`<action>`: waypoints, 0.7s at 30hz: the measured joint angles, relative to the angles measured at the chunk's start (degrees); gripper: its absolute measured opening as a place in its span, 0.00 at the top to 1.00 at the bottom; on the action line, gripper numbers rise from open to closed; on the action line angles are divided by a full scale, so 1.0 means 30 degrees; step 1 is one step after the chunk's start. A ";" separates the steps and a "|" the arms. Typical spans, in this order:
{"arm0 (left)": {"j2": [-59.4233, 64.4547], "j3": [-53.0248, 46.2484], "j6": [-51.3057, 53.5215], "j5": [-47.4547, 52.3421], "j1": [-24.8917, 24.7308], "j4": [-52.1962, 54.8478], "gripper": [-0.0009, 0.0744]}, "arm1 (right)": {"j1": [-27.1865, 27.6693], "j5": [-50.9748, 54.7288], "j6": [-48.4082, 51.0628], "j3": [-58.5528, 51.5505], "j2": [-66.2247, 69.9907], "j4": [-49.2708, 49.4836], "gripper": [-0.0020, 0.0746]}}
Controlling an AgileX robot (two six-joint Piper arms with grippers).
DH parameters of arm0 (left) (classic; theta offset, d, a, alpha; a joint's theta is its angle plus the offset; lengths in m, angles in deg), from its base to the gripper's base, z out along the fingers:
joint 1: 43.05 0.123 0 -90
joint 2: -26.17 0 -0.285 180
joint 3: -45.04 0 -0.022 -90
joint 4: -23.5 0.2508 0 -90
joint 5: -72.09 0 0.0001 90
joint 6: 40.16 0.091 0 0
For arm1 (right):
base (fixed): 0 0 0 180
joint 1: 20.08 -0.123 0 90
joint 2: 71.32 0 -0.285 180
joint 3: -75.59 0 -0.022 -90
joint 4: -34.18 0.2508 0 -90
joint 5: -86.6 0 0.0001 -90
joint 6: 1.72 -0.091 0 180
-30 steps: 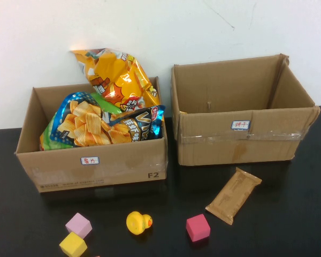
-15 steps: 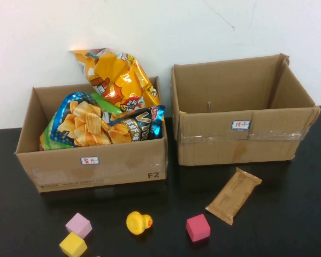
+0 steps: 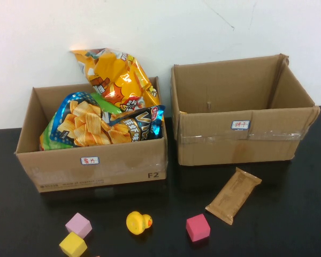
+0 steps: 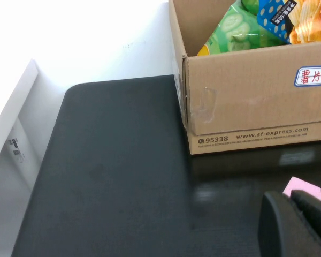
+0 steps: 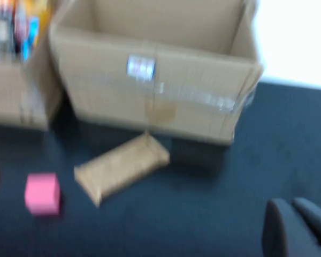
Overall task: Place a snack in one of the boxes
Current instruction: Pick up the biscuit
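Black tabletop (image 3: 289, 214) | brown foil snack bar (image 5: 122, 168) lies loose ahead of right gripper (image 5: 299, 227), fingers pressed together, beside empty cardboard box (image 5: 155, 80) | left gripper (image 4: 299, 222) parked, closed, near chip-filled cardboard box (image 4: 246, 101)

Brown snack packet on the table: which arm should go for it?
Right. The brown snack packet lies before the right box, in the right hand's view; the left hand sits by the left box.
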 joint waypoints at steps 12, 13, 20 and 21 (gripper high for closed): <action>0.0000 0.0000 0.0000 0.0000 0.0000 0.0000 0.99 | -0.1614 1.1317 0.2391 1.3109 1.6371 -0.1317 0.98; 0.0000 0.0000 0.0000 0.0000 0.0000 0.0000 0.99 | -0.2278 1.1556 0.2391 1.3732 1.7491 -0.1814 0.98; 0.0000 0.0000 0.0000 0.0000 0.0000 0.0000 0.99 | -0.6096 1.1777 0.2430 1.5780 2.2981 -0.2919 0.98; 0.0000 0.0000 0.0000 0.0000 0.0000 0.0000 0.99 | -0.6335 1.1777 0.2360 1.5818 2.3549 -0.2656 0.98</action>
